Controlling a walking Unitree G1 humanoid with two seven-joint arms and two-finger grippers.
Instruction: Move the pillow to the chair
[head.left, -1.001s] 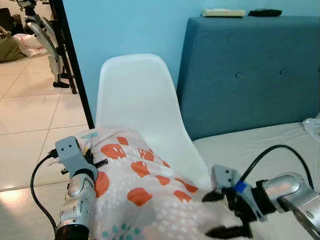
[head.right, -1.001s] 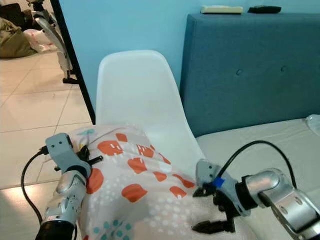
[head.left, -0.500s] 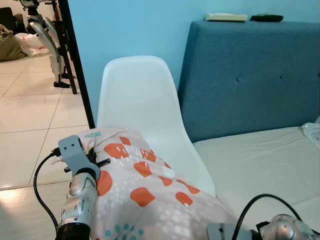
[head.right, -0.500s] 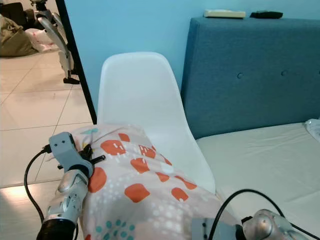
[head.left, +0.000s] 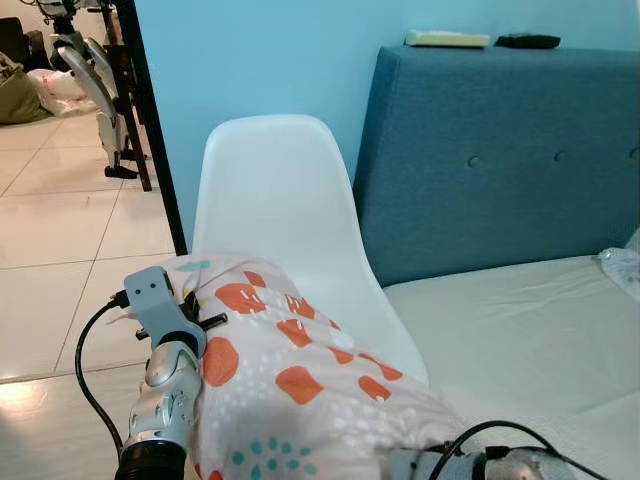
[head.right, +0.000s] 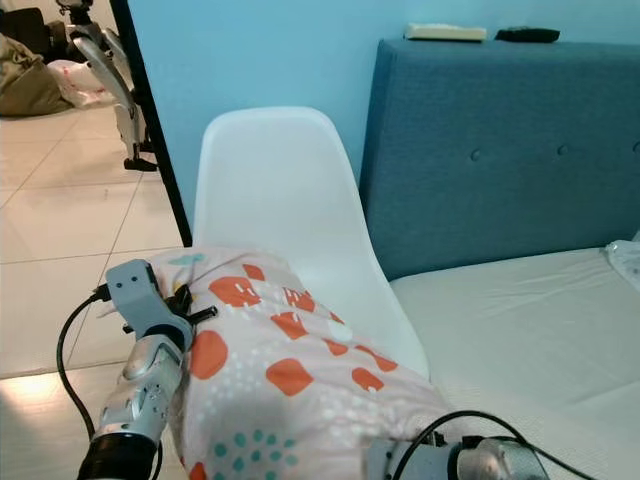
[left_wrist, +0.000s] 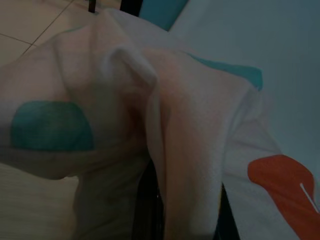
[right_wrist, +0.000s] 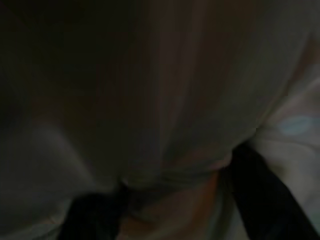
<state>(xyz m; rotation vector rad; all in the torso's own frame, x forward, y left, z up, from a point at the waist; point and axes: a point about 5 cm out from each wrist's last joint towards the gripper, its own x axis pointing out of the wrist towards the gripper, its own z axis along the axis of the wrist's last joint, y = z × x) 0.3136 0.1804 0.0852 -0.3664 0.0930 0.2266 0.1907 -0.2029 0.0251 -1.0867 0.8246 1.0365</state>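
The pillow (head.left: 290, 400), white with orange and teal spots, lies across the seat of the white plastic chair (head.left: 270, 200) and hangs over its front. My left gripper (head.left: 208, 321) is at the pillow's left corner. In the left wrist view it (left_wrist: 182, 205) is shut, with a fold of the cover pinched between its fingers. My right arm (head.left: 490, 466) sits at the lower edge, over the pillow's near right end. In the dark right wrist view the right gripper (right_wrist: 175, 200) is open, its fingers (right_wrist: 260, 195) spread wide and pressed into the fabric.
A blue upholstered headboard (head.left: 500, 150) stands right of the chair, with a white mattress (head.left: 520, 330) in front of it. Two remotes (head.left: 447, 39) lie on its top. A black post (head.left: 150, 130) rises left of the chair. Tiled floor (head.left: 60, 230) spreads leftward.
My right gripper, open beside the pillow's right edge a second ago, has dropped low onto the pillow's near end. The pillow has shifted slightly. My left gripper keeps its hold.
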